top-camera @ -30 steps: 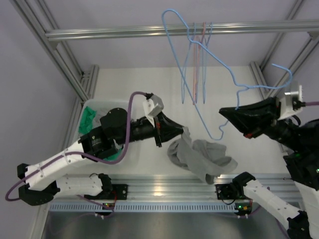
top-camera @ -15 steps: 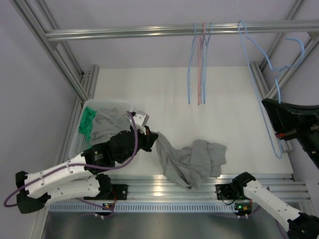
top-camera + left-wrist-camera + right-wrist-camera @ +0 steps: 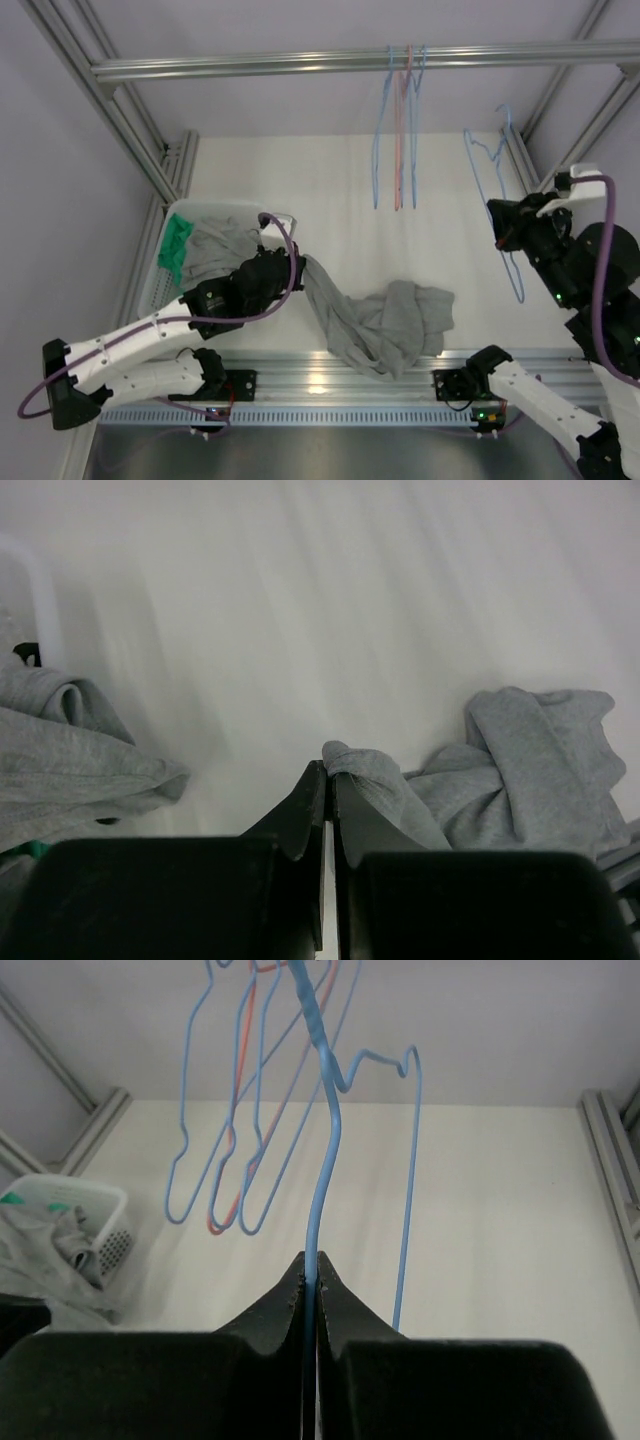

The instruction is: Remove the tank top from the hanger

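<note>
Top external view: tank top lying on the table, hanger held well apart on the right

At far left, a white basket holds a grey garment and a green item. Just right of it, the left gripper has its jaws pressed together on a fold at the edge of the grey tank top. The left wrist view shows almost no gap between the 2 fingers, with the cloth pinched at their tips. From that pinch, a strip of fabric runs down and right to the rest of the tank top, which lies crumpled on the white table near its front edge.

Above the middle of the table, a few wire hangers, blue and red, hang from the metal rail.

At right, the right gripper has its jaws clamped on the wire of a bare blue hanger. The right wrist view shows the wire running up from between the closed fingertips. This hanger is well apart from the tank top.

Compared with 1 second ago, the held hanger has travelled from above the tank top in the middle to the right side. Half a second ago it reached up level with the rail. It now sits lower, and more of the right arm is in view. The left gripper has barely shifted in that half second.
</note>
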### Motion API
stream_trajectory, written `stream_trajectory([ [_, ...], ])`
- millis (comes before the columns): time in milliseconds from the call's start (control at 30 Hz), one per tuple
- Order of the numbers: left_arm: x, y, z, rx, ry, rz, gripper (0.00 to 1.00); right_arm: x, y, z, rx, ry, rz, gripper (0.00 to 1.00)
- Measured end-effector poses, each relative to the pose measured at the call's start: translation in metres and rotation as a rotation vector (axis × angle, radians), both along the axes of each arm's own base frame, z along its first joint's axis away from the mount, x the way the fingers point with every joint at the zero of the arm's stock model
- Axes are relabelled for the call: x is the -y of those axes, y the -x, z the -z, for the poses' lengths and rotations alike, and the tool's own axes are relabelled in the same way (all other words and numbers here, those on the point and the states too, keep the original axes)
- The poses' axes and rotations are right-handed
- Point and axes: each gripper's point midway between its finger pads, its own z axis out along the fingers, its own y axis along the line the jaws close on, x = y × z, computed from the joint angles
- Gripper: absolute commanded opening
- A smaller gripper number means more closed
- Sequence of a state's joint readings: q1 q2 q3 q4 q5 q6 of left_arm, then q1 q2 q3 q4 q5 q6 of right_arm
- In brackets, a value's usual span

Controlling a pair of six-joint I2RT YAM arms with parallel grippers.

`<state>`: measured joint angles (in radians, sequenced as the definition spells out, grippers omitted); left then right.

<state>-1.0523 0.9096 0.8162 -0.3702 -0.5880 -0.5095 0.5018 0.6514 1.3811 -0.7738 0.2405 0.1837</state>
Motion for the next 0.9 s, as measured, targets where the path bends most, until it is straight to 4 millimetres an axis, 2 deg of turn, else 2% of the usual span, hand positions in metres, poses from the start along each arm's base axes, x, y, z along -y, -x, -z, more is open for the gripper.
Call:
stream_trajectory([
  [67, 0.009, 0.003, -0.002, -0.009, -0.003, 0.052, 0.00, -0.004, -0.020, 0.002, -0.002, 0.024, 0.030, 0.00],
  [167, 0.025, 0.013, -0.003, -0.030, -0.007, 0.171, 0.00, -0.013, -0.046, -0.010, 0.035, 0.043, 0.050, 0.00],
  [233, 0.033, 0.020, 0.000, -0.043, -0.014, 0.238, 0.00, -0.018, -0.060, -0.022, 0.057, 0.059, 0.058, 0.00],
  [367, 0.040, 0.029, 0.003, -0.061, -0.015, 0.305, 0.00, -0.027, -0.089, -0.061, 0.134, 0.056, 0.074, 0.00],
  [467, 0.041, 0.030, 0.002, -0.061, -0.015, 0.319, 0.00, -0.029, -0.111, -0.072, 0.142, 0.058, 0.080, 0.00],
  [700, 0.043, 0.033, 0.001, -0.063, -0.007, 0.340, 0.00, -0.024, -0.166, -0.038, 0.038, 0.065, 0.118, 0.00],
  [900, 0.049, 0.036, 0.008, -0.082, -0.008, 0.363, 0.00, -0.022, -0.188, -0.026, 0.036, 0.035, 0.115, 0.00],
])
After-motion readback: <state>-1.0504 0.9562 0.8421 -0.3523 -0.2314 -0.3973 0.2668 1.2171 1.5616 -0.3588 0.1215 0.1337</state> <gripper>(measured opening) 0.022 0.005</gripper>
